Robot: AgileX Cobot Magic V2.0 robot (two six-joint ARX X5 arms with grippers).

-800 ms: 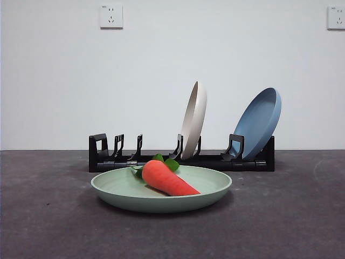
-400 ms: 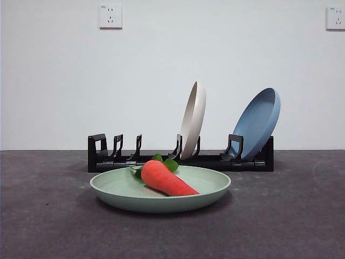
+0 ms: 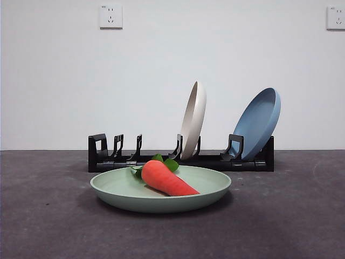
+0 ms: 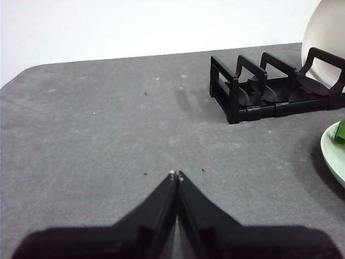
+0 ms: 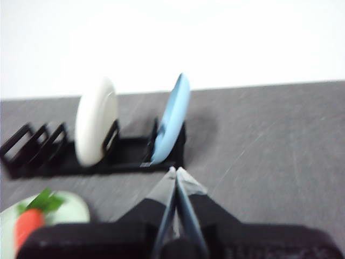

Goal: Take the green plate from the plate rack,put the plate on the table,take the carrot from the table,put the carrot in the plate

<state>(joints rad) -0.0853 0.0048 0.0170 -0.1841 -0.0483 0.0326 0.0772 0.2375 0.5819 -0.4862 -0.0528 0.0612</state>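
Note:
The green plate (image 3: 124, 191) lies flat on the table (image 3: 285, 216) in front of the plate rack (image 3: 215, 160). The carrot (image 3: 167, 178) lies in the plate, leaves toward the rack. In the right wrist view the plate (image 5: 70, 213) and carrot (image 5: 27, 226) show at the edge, blurred. My left gripper (image 4: 176, 174) is shut and empty over bare table, away from the rack's end (image 4: 232, 97); the plate's rim (image 4: 331, 154) shows at the side. My right gripper (image 5: 175, 171) is shut and empty, back from the rack (image 5: 108, 156). Neither gripper shows in the front view.
A cream plate (image 3: 193, 120) and a blue plate (image 3: 257, 123) stand upright in the rack's slots. The rack's other slots hold nothing. A white wall with two sockets stands behind the table.

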